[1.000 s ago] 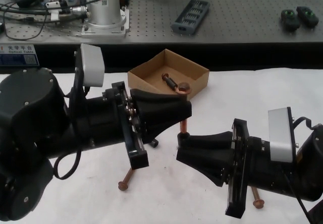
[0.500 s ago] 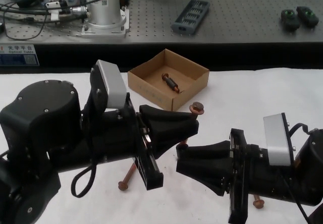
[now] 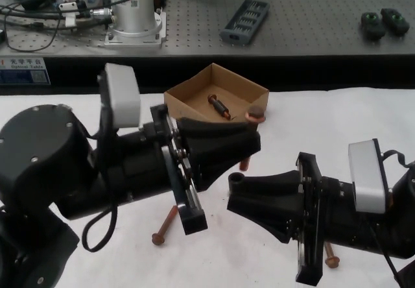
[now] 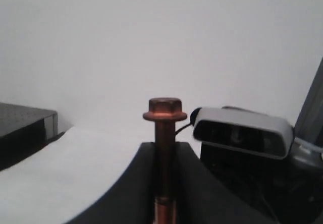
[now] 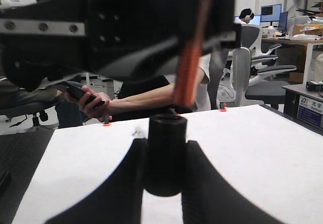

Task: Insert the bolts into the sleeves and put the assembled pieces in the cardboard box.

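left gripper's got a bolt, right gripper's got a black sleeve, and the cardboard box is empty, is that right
Not quite. The cardboard box is not empty: the high view shows one assembled piece lying in it. The rest stands: the left gripper is shut on a bolt, and the right gripper is shut on a black sleeve.

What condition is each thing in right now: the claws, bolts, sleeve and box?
left gripper: shut on copper-coloured bolt
copper-coloured bolt: upright, head up, not yet inserted
right gripper: shut on black cylindrical sleeve
black cylindrical sleeve: upright, unfilled
brown cardboard box: open, one assembled piece inside
two loose bolts: lying on white cloth
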